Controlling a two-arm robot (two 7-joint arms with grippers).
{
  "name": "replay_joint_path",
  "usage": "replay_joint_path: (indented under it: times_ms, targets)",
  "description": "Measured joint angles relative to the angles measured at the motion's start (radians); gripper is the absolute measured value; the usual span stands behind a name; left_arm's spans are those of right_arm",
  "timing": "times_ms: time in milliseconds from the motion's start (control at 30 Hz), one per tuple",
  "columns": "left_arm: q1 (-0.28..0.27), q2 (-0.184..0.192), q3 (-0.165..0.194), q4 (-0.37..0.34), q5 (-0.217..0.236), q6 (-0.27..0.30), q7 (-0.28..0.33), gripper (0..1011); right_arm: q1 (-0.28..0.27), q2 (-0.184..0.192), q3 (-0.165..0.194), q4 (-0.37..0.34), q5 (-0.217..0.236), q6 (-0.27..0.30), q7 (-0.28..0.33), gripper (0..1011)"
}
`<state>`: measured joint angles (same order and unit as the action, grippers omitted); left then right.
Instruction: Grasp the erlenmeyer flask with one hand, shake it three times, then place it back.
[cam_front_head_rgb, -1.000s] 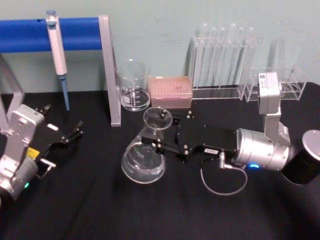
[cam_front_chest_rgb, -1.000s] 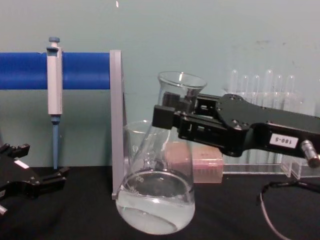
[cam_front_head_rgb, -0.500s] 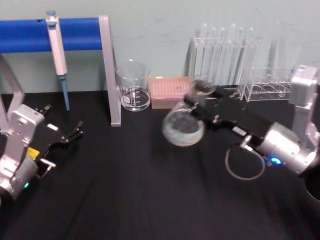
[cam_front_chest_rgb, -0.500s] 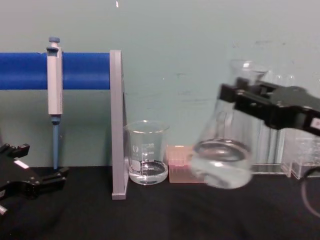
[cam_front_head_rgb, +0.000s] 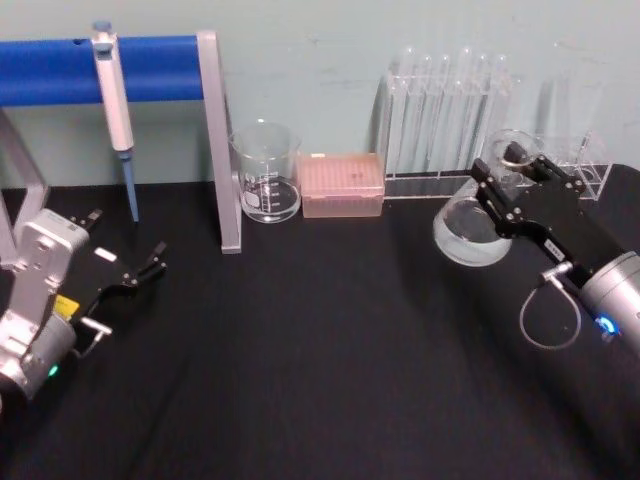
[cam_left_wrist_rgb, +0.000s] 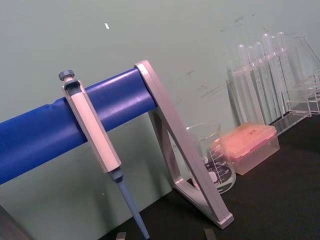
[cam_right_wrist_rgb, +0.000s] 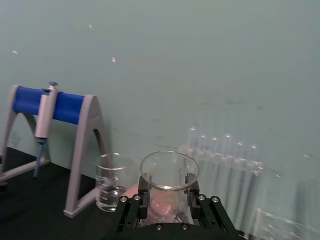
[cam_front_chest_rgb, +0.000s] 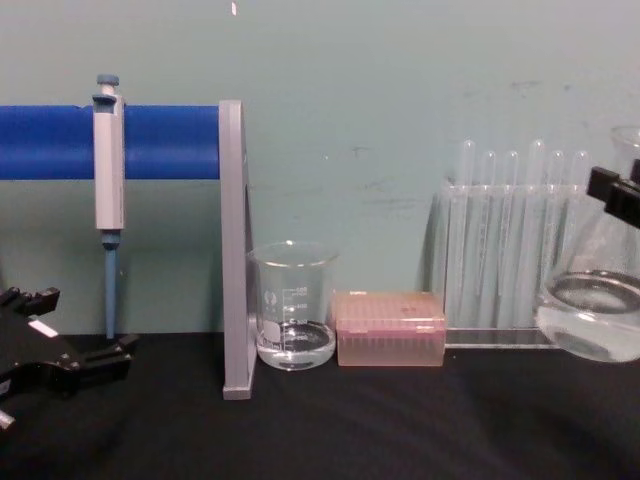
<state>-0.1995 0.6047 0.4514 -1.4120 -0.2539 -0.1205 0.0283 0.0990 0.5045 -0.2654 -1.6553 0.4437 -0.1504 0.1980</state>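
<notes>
Right gripper (cam_front_head_rgb: 512, 172) – its jaws are pressed against the neck of the erlenmeyer flask (cam_front_head_rgb: 470, 232), one on each side just under the flared lip. In the right wrist view we look down over the gripper (cam_right_wrist_rgb: 168, 194) into the open mouth of the flask (cam_right_wrist_rgb: 168, 170).

The flask is held in the air over the far right of the black table (cam_front_head_rgb: 300, 380), near the front of the test tube rack (cam_front_head_rgb: 445, 110). In the chest view the flask (cam_front_chest_rgb: 590, 320) is tilted: its neck leans right towards the gripper (cam_front_chest_rgb: 615, 192) and its wide base swings left. A shallow pool of clear liquid lies in the base. The base is clear of the table.

To the left of the rack, along the far edge, we see a pink box (cam_front_head_rgb: 342, 185) and then a glass beaker (cam_front_head_rgb: 268, 175), the two just beside each other. Farther left stands a blue stand (cam_front_head_rgb: 150, 68) with a pipette (cam_front_head_rgb: 113, 90) hanging on it.

Left gripper (cam_front_head_rgb: 150, 260) – parked at the near left, well apart from the glassware, fingers wide open and holding nothing.
</notes>
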Motion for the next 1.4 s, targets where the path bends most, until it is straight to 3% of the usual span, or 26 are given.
replay_joint_path:
  times_ms: [167, 367, 733, 1000, 1233, 1400]
  targets:
    - [0.000, 0.000, 0.000, 0.000, 0.000, 0.000, 0.000, 1001, -0.014, -0.007, 0.016, -0.010, -0.017, 0.016, -0.013, 457]
    - [0.000, 0.000, 0.000, 0.000, 0.000, 0.000, 0.000, 1001, 0.006, -0.013, 0.001, 0.000, -0.012, 0.023, 0.055, 457]
    - [0.000, 0.000, 0.000, 0.000, 0.000, 0.000, 0.000, 1001, 0.119, -0.031, -0.114, 0.064, 0.021, 0.022, 0.346, 457]
    - [0.000, 0.000, 0.000, 0.000, 0.000, 0.000, 0.000, 1001, 0.184, -0.035, -0.189, 0.099, 0.043, 0.025, 0.468, 457]
    - [0.000, 0.000, 0.000, 0.000, 0.000, 0.000, 0.000, 1001, 0.218, -0.036, -0.227, 0.120, 0.061, 0.025, 0.506, 457]
    - [0.000, 0.000, 0.000, 0.000, 0.000, 0.000, 0.000, 1001, 0.222, -0.033, -0.233, 0.125, 0.070, 0.025, 0.501, 457]
